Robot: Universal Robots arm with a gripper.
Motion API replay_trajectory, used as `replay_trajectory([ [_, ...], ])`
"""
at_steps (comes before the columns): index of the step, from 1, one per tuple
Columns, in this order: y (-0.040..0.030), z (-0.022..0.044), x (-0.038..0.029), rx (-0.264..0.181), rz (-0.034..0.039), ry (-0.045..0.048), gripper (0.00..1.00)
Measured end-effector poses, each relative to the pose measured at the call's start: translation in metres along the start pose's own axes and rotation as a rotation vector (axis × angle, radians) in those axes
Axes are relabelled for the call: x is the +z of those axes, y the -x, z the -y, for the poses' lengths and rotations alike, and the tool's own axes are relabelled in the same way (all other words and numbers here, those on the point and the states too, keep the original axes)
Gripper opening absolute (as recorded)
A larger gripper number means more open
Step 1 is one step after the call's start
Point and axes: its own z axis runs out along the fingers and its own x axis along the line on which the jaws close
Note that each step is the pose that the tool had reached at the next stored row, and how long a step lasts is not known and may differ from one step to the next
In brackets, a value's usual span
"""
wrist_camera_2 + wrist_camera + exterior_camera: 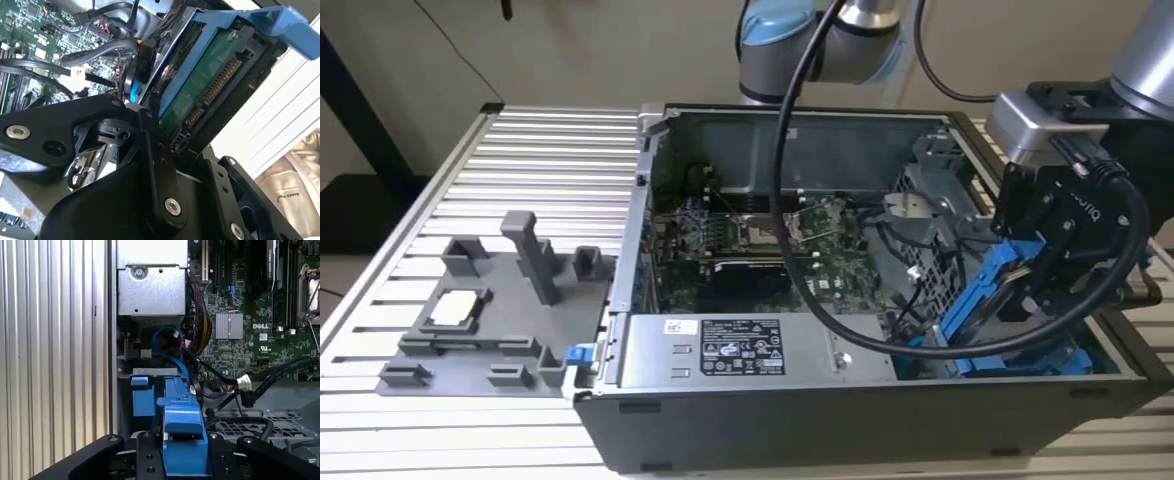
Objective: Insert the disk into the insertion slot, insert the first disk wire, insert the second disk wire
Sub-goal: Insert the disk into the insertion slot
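We see the black two-finger gripper (1041,292) pinching the silver hard drive in its bright blue plastic carrier frame (998,285) on edge and tilted at the lower right of the exterior view. We judge this lines its narrow end up with the rectangular bay of the grey perforated sheet-metal drive cage (923,265) just below, where it seems not yet seated. Room is tight: the dark case rim (1130,362) is close on the exterior view's right, loose black cables (285,371) lie by the cage, and another blue carrier (142,397) sits alongside.

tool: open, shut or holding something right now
Tool: closed, holding the disk by its blue frame.
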Motion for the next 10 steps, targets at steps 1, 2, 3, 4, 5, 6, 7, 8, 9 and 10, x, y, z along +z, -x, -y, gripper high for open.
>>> replay_trajectory([
  [1, 0.0, 0.0, 0.0, 0.0, -0.0003, 0.0, 0.4],
  [2, 0.0, 0.0, 0.0, 0.0, -0.0001, 0.0, 0.4],
  [3, 0.0, 0.0, 0.0, 0.0, -0.0002, 0.0, 0.4],
  [4, -0.0001, 0.0, -0.0001, 0.0, -0.0002, 0.0, 0.47],
  [5, -0.0001, -0.0001, -0.0015, 0.001, -0.0002, 0.0002, 0.47],
  [6, -0.0001, -0.0002, -0.0048, 0.001, 0.0, 0.0004, 0.47],
  [7, -0.0002, -0.0003, -0.009, 0.001, -0.0002, 0.0004, 0.47],
  [8, -0.0002, -0.0005, -0.0141, 0.001, -0.0001, 0.0004, 0.47],
  [9, -0.0002, -0.0007, -0.0183, 0.001, -0.0001, 0.0004, 0.47],
  [10, -0.0002, -0.0008, -0.0228, 0.001, -0.0003, 0.0004, 0.47],
])
